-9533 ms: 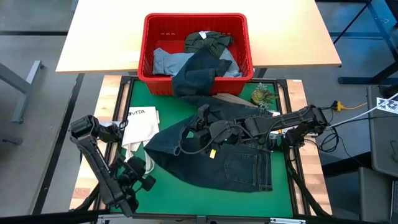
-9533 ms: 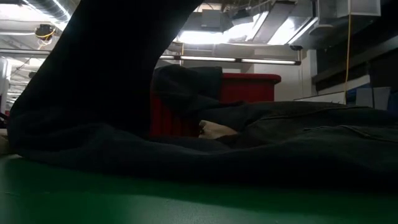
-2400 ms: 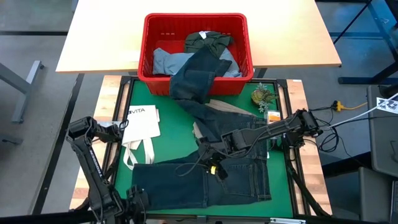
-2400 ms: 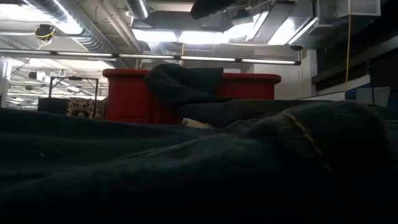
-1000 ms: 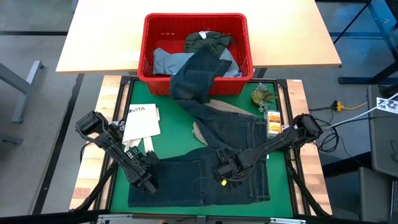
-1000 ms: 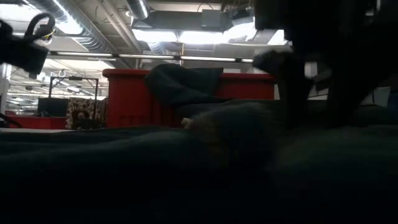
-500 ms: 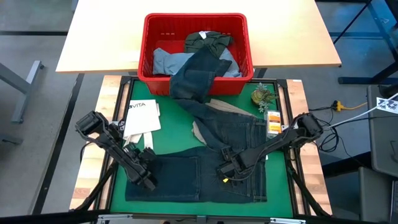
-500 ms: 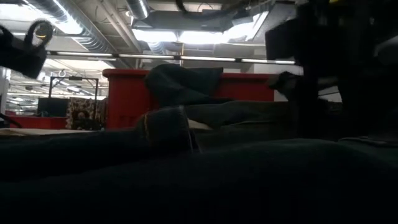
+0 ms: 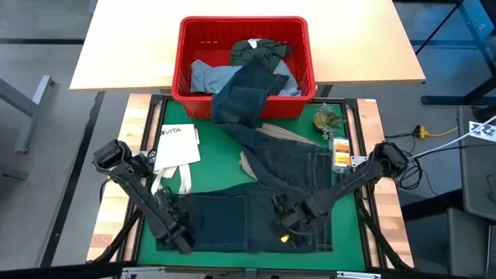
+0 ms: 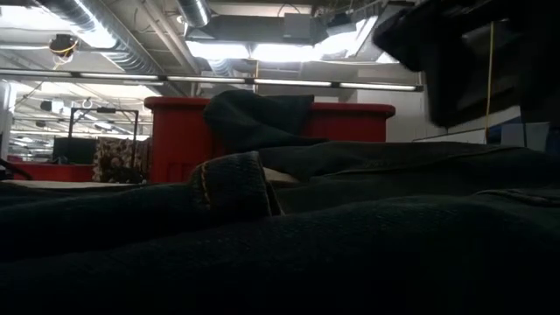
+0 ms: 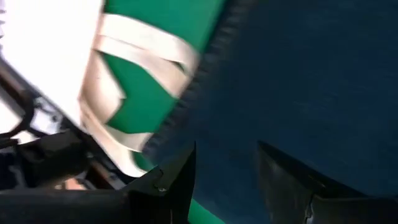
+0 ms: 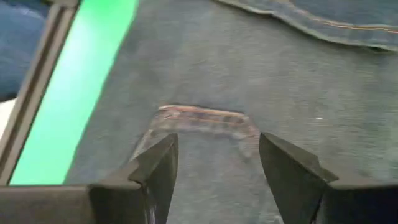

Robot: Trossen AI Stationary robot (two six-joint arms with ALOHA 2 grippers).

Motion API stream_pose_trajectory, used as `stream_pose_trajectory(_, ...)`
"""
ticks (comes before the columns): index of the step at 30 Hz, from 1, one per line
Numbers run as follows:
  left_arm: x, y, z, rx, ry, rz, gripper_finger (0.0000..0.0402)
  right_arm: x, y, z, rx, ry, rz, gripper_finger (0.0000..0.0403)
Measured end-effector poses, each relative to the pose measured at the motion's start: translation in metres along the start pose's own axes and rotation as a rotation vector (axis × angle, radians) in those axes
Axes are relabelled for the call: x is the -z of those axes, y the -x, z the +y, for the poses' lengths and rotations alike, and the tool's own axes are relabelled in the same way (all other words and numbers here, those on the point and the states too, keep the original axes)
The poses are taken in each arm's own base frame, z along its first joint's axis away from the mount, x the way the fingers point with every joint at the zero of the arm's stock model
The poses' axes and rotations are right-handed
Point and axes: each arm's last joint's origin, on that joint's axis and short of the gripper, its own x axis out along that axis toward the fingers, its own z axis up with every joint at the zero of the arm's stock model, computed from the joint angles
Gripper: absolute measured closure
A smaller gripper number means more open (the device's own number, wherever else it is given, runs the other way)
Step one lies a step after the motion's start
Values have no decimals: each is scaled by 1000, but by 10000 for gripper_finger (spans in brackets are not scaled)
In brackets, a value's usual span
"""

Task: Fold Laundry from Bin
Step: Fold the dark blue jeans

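Dark navy jeans lie spread on the green mat near the front edge. One leg runs up over the front rim of the red bin. The bin also holds a light blue-grey piece and an olive piece. My left gripper hangs open above the jeans' left edge, touching nothing. My right gripper hangs open over the jeans' waist part, above a stitched denim pocket.
A white tote bag with looped straps lies left of the jeans. A beige cloth edge shows from under the jeans. A small plant and an orange card sit at the mat's right edge. The bin stands on a wooden table behind.
Both grippers have risen off the jeans with their fingers still apart. The left one has also drifted a little toward the near edge. The jeans' lower part has settled flat on the mat, with a cuff fold now showing in the low view.
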Motion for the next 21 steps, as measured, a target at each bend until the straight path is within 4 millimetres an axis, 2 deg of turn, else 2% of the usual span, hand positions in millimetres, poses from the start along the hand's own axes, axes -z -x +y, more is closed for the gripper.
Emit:
stream_pose_trajectory(3,10,14,-7,78,-26,-27,244,2,1,15,-15,33,0,178)
stream_pose_trajectory(8,35,20,-25,254,-20,-59,244,7,-1,36,-28,46,5,178)
stream_pose_trajectory(14,64,16,-40,416,97,-45,244,22,-11,52,29,50,23,178)
stream_pose_trajectory(21,85,-3,-38,411,176,-43,244,45,-24,58,57,-10,86,178)
